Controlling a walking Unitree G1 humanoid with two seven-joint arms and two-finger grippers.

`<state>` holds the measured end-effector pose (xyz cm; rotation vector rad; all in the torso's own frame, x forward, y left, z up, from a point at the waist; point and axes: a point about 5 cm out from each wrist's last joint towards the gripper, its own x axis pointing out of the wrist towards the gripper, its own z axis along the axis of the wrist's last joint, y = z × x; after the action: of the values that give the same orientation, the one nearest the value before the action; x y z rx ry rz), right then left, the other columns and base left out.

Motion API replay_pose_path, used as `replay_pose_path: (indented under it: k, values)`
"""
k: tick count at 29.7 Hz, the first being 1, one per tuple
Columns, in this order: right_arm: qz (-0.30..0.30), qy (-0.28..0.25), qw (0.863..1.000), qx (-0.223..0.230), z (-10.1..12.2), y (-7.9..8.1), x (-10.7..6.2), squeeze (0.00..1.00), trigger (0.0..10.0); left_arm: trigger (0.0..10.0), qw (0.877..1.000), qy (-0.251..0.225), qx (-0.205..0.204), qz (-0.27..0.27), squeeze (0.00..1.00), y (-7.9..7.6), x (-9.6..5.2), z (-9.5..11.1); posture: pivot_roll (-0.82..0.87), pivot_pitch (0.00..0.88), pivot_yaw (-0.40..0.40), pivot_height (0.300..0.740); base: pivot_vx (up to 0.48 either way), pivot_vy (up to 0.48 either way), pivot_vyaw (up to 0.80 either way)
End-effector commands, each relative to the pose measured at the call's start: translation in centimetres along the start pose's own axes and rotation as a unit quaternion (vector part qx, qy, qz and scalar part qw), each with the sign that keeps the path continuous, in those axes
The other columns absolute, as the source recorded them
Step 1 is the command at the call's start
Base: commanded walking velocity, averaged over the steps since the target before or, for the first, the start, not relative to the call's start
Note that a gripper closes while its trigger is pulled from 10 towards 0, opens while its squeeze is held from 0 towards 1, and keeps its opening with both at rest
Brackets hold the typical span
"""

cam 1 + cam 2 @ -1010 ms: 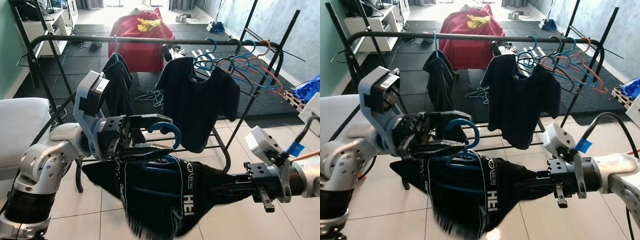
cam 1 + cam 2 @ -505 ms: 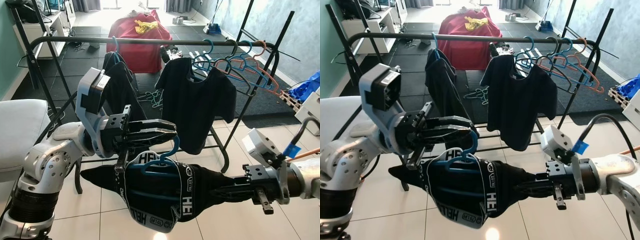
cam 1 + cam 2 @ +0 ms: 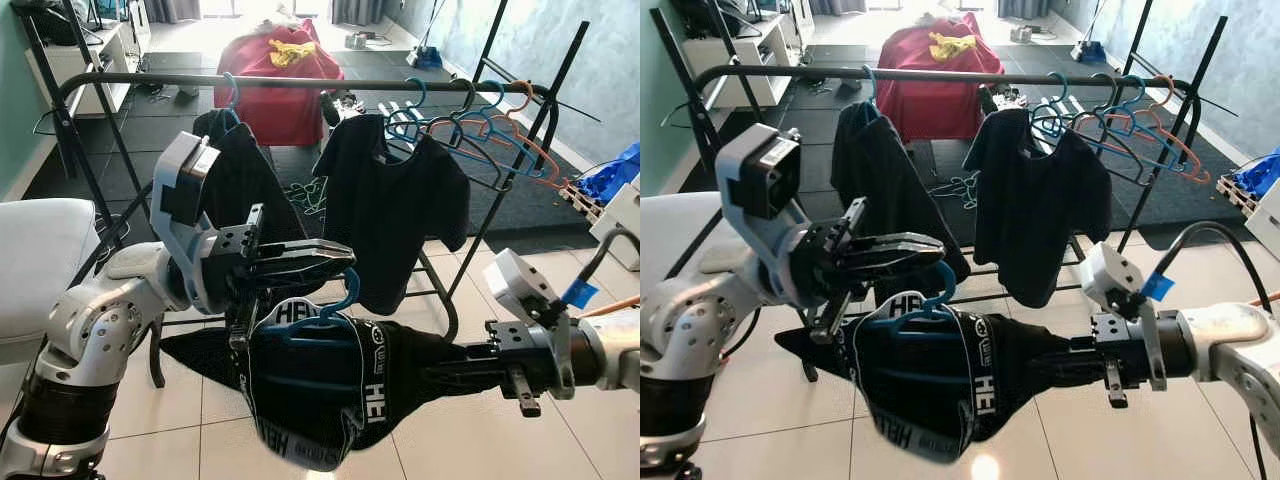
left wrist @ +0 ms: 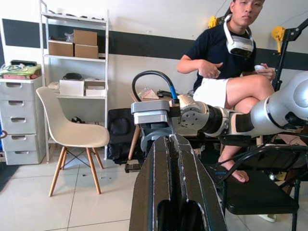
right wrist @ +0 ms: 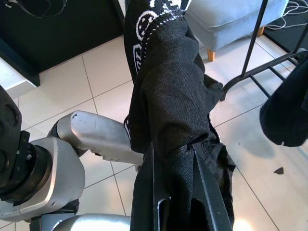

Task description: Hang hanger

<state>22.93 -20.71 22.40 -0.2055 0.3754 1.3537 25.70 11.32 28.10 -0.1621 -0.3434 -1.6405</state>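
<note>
Since the earlier frames, the black garment point(image 3: 310, 385) had dropped a little lower and its bottom edge had blurred, while the dark shirt point(image 3: 240, 185) on the rail at upper left had swung outward. The left gripper point(image 3: 320, 262) sat at centre left of the head views, its jaws closed together over the hook of the blue hanger point(image 3: 335, 305), which carried the garment just below. The right gripper point(image 3: 1055, 365), at lower right, had its jaws clamped on a bunched end of that garment, pulling it sideways; the right wrist view showed the cloth point(image 5: 166, 106) pinched between the black fingers point(image 5: 144, 192). Hanger and garment hung in front of the black rack point(image 3: 300, 83), below its top rail and not on it. On the rail hung a black T-shirt point(image 3: 395, 215) and, at upper right, a cluster of bare hangers point(image 3: 480, 125). A red beanbag point(image 3: 285, 75) lay beyond. The left wrist view showed a seated person point(image 4: 226, 67) and a pale chair point(image 4: 67, 132).
</note>
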Motion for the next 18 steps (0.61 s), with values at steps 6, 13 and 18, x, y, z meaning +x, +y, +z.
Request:
replay_pose_path:
  k: [6,13,18]
  values:
    - [0.001,-0.013,1.000,-0.011,0.50,-0.13,0.21,0.00,0.0,1.9,1.000,-0.001,0.004,-0.013,0.00,0.01,0.92,-0.18,-0.07,0.063,-0.046,0.740,0.000,0.000,0.00]
    - [-0.001,-0.018,1.000,-0.014,0.63,-0.18,0.27,0.00,0.0,10.0,1.000,0.008,-0.004,-0.013,1.00,0.02,1.07,-0.70,-0.07,0.062,-0.045,0.740,0.000,0.000,0.00]
    - [0.000,-0.018,1.000,-0.015,0.73,-0.13,0.25,0.00,0.0,10.0,1.000,0.007,0.002,-0.010,0.00,-0.11,1.18,-0.71,-0.07,0.062,-0.045,0.740,0.000,0.000,0.00]
